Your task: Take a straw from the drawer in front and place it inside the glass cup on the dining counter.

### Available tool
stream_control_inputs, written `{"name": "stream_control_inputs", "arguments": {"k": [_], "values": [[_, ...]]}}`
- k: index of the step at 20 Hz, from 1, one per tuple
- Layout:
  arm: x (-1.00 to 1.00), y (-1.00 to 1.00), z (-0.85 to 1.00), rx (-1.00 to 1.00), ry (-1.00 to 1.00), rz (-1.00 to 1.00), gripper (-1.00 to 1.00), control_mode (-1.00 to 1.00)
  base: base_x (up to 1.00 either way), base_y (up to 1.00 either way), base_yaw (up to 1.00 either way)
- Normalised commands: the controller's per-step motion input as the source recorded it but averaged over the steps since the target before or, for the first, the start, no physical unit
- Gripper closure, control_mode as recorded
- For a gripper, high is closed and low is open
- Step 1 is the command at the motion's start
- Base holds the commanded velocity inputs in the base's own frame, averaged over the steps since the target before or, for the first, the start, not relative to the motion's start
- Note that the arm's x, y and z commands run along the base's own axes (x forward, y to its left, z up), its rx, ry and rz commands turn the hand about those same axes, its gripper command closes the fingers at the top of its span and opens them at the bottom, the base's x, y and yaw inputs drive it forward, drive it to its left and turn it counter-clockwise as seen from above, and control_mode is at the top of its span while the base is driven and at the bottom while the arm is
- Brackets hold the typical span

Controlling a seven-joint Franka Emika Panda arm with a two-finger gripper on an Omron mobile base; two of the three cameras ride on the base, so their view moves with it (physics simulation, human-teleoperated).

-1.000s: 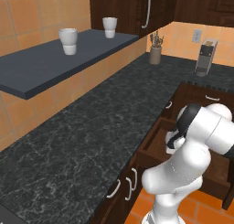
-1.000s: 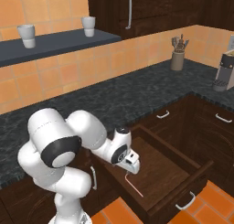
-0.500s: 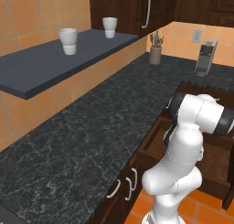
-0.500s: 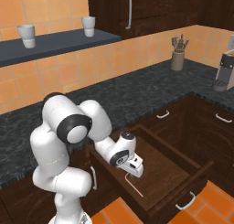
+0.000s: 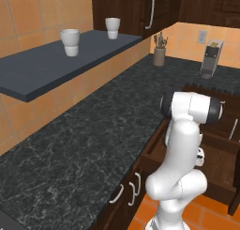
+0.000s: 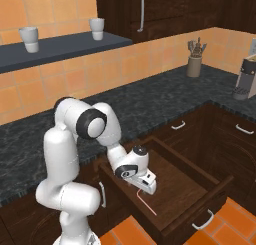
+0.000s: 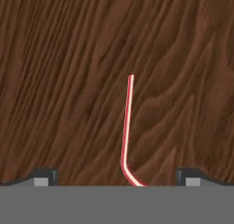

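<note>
Straw (image 7: 126, 131) lies flat on the wood floor of the drawer (image 6: 192, 181), a thin red-pink stick with a bend near one end, and in the hand view it runs up the middle between the two dark fingers (image 7: 45, 176), which stand wide apart with nothing between them but the straw below. From the right base view the straw (image 6: 146, 203) shows as a pale pink line near the drawer's front corner, just under the gripper (image 6: 146, 185) (whether the tips touch it cannot be told). The drawer is pulled out, its slim pale handle (image 6: 202, 221) on the front. Above runs the black speckled surface (image 5: 93, 144). On it, far back, a utensil holder (image 5: 159, 55) carries several utensils. Two white ribbed cups (image 5: 70, 42) stand on the dark wall shelf (image 5: 42, 69).
</note>
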Motion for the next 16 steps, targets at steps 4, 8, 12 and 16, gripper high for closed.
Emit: {"name": "stream_control_inputs", "arguments": {"k": [4, 8, 12, 16], "values": [[0.18, -0.19, -0.2, 0.04, 0.0, 0.0, -1.0, -1.0, 0.0, 0.0, 0.0], [0.21, -0.19, -0.2, 0.05, 0.0, 0.0, -1.0, -1.0, 0.0, 0.0, 0.0], [0.31, -0.12, -0.14, 0.04, 0.0, 0.0, -1.0, -1.0, 0.0, 0.0, 0.0], [0.3, -0.09, -0.15, 0.03, 0.0, 0.0, -1.0, -1.0, 0.0, 0.0, 0.0]]}}
